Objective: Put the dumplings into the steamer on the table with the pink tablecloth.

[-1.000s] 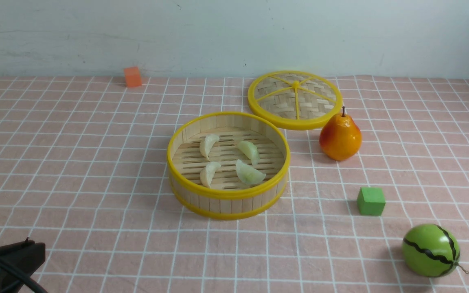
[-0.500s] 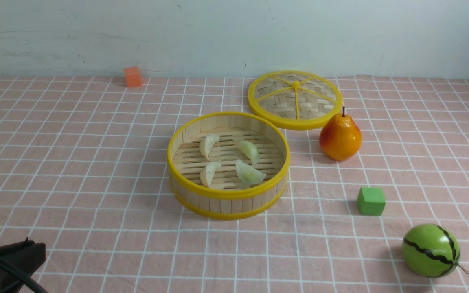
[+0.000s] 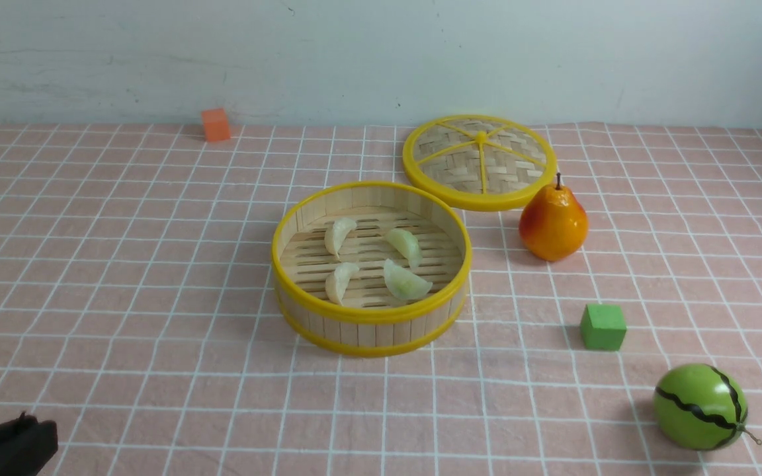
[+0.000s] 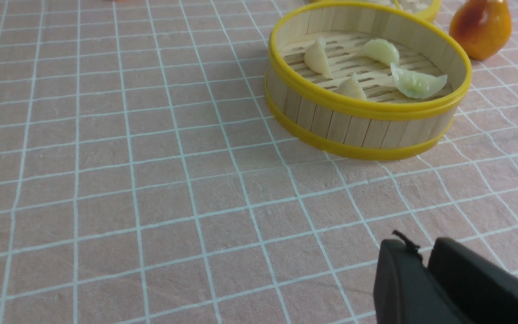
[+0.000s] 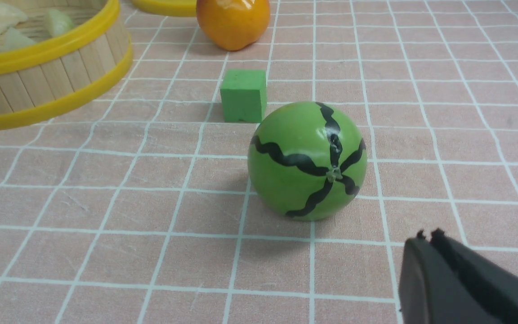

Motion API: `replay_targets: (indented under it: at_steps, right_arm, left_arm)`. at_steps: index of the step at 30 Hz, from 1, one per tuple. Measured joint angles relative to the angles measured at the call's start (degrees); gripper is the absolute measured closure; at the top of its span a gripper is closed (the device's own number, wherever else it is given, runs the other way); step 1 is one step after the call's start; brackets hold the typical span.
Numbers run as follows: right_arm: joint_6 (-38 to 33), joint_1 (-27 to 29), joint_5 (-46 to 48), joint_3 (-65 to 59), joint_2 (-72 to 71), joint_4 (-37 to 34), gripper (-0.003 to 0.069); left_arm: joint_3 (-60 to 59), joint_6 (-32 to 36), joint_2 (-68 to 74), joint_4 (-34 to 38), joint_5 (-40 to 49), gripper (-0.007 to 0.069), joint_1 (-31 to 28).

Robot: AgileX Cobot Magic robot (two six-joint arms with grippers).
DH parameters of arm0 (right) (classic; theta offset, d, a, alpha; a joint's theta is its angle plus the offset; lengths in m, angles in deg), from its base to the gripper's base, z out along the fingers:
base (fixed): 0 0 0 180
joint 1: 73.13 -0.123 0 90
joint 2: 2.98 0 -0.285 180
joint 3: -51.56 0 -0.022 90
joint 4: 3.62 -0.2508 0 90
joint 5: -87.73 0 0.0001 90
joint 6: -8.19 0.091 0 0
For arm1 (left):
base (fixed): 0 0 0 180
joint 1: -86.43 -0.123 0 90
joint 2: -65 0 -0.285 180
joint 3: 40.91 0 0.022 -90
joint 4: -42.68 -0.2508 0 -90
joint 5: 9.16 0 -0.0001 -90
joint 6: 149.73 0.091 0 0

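The round bamboo steamer (image 3: pixel 371 316) with yellow rims stands mid-table on the pink tablecloth (image 3: pixel 123 277). Four pale dumplings (image 3: pixel 339 236) lie on its slatted floor. The steamer (image 4: pixel 367 130) and dumplings (image 4: pixel 414 83) also show in the left wrist view, far from my left gripper (image 4: pixel 423 252), which is slightly open and empty well above the cloth. In the front view only its dark tip (image 3: pixel 7 446) shows at the near left corner. My right gripper (image 5: pixel 427 240) is shut and empty, near the toy watermelon (image 5: pixel 307 159). It is out of the front view.
The woven steamer lid (image 3: pixel 480 162) lies flat behind the steamer. An orange pear (image 3: pixel 553 221) stands right of it. A green cube (image 3: pixel 602 326) and the toy watermelon (image 3: pixel 698 406) sit at the near right. An orange cube (image 3: pixel 215 124) is by the back wall.
My left gripper has drawn back and down toward the near left corner; less of it shows in the front view. Nothing else has moved.
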Motion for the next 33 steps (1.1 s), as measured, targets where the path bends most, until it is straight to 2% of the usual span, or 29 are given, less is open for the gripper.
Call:
replay_targets:
  at_steps: [5, 7, 9, 11, 14, 18, 22, 24, 27, 33]
  right_arm:
    - [0.0, 0.0, 0.0, 0.0, 0.0, 0.0, 0.0645]
    - [0.0, 0.0, 0.0, 0.0, 0.0, 0.0, 0.0643]
    - [0.0, 0.0, 0.0, 0.0, 0.0, 0.0, 0.0638]
    - [0.0, 0.0, 0.0, 0.0, 0.0, 0.0, 0.0638]
    - [0.0, 0.0, 0.0, 0.0, 0.0, 0.0, 0.0636]
    - [0.0, 0.0, 0.0, 0.0, 0.0, 0.0, 0.0636]
    - [0.0, 0.0, 0.0, 0.0, 0.0, 0.0, 0.0632]
    - [0.0, 0.0, 0.0, 0.0, 0.0, 0.0, 0.0627]
    - [0.0, 0.0, 0.0, 0.0, 0.0, 0.0, 0.0627]
    - [0.0, 0.0, 0.0, 0.0, 0.0, 0.0, 0.0623]
  left_arm:
    - [-9.6, 0.0, -14.5, -0.6, 0.0, 0.0533, -1.9]
    - [-11.9, 0.0, -16.2, -0.5, -3.0, 0.0533, -3.4]
    - [-14.8, 0.2, -17.0, -0.3, -12.5, 0.0533, -8.3]
    - [-15.0, 0.6, -17.1, -0.3, -15.8, 0.0538, -10.6]
    - [-15.0, 1.6, -17.1, 1.6, -19.2, 0.0599, -15.2]
    - [-15.1, 4.1, -17.1, 6.9, -15.1, 0.0638, -16.9]
    - [-15.1, 11.1, -17.1, 11.2, -8.5, 0.0638, -17.1]
    - [-15.1, 15.1, -17.1, 13.1, -2.2, 0.0638, -17.1]
    - [-15.1, 16.0, -17.1, 14.0, 2.2, 0.0638, -17.1]
    - [-15.2, 16.3, -17.1, 14.3, 2.8, 0.0638, -17.1]
